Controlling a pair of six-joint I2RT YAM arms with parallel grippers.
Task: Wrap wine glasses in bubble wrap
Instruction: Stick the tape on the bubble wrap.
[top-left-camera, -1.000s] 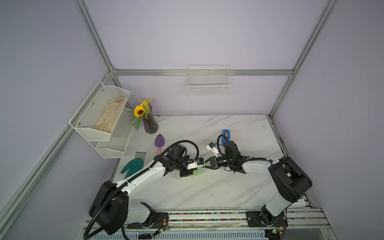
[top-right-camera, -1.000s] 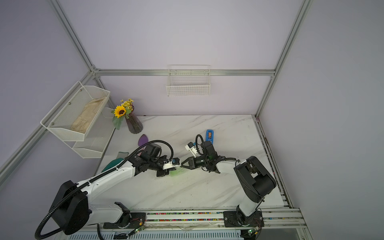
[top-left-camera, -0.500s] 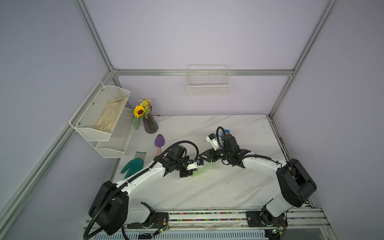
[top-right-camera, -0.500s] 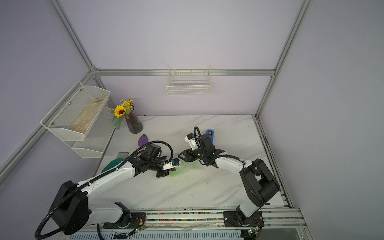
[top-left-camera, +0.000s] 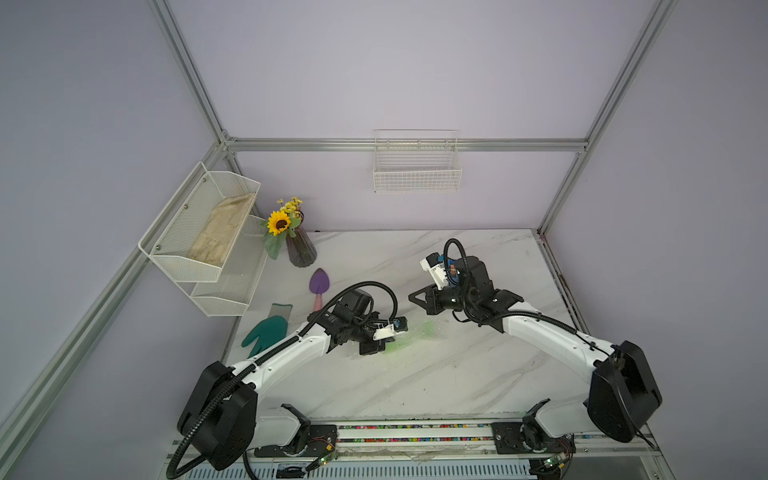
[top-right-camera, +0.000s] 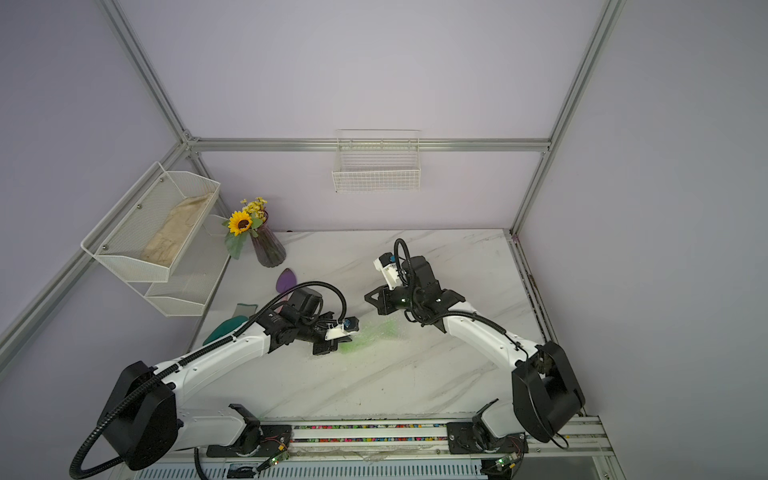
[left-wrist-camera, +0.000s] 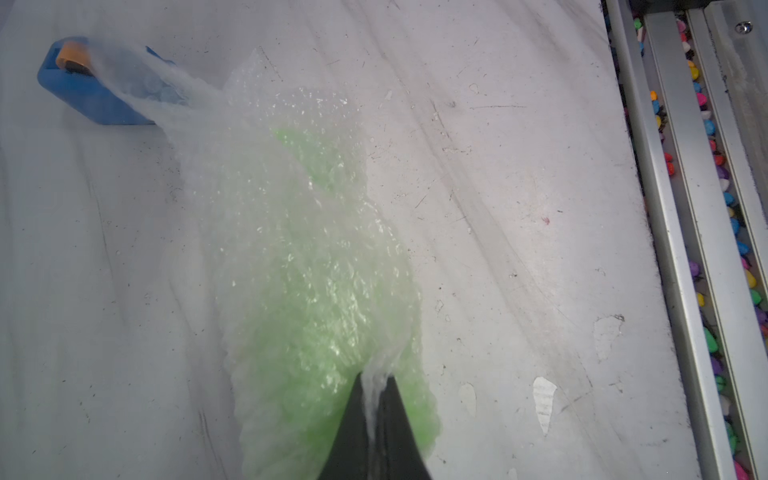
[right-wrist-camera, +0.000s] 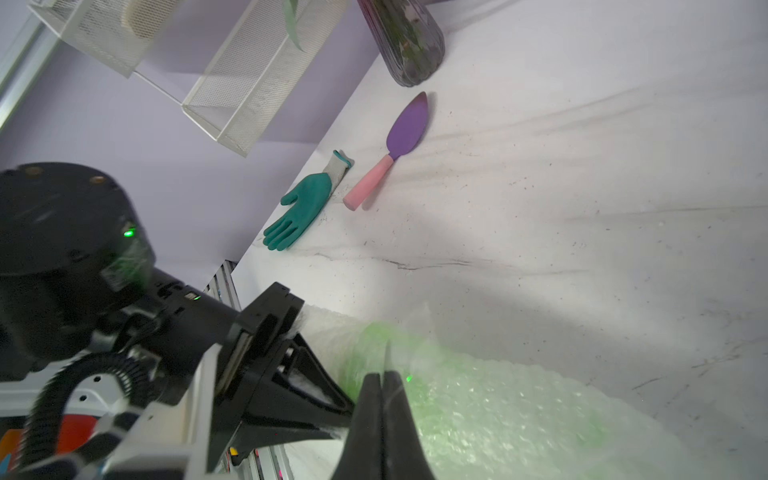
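Observation:
The lime-green wine glass (left-wrist-camera: 316, 291) lies on its side on the marble table, covered by the bubble wrap (left-wrist-camera: 266, 137), and shows only as a green blur through the film. My left gripper (left-wrist-camera: 376, 378) is shut on a fold of the bubble wrap over the wine glass's wide end. In both top views the left gripper (top-left-camera: 372, 348) (top-right-camera: 328, 348) sits low at the green patch (top-left-camera: 392, 344). My right gripper (right-wrist-camera: 384, 376) is shut on a thin edge of the bubble wrap (right-wrist-camera: 519, 386). It hangs raised behind the bundle (top-left-camera: 413, 297) (top-right-camera: 369, 297).
A blue tape dispenser (left-wrist-camera: 83, 91) lies behind the wrap. A purple trowel (top-left-camera: 319, 286), teal glove (top-left-camera: 266, 334) and purple vase with sunflower (top-left-camera: 300, 249) sit at the left. White mesh shelves (top-left-camera: 199, 232) overhang the left edge. A wire basket (top-left-camera: 417, 170) hangs on the back wall.
My right gripper opened, shut again on the wrap's edge, and moved up and back from beside the left gripper. The left arm has held still.

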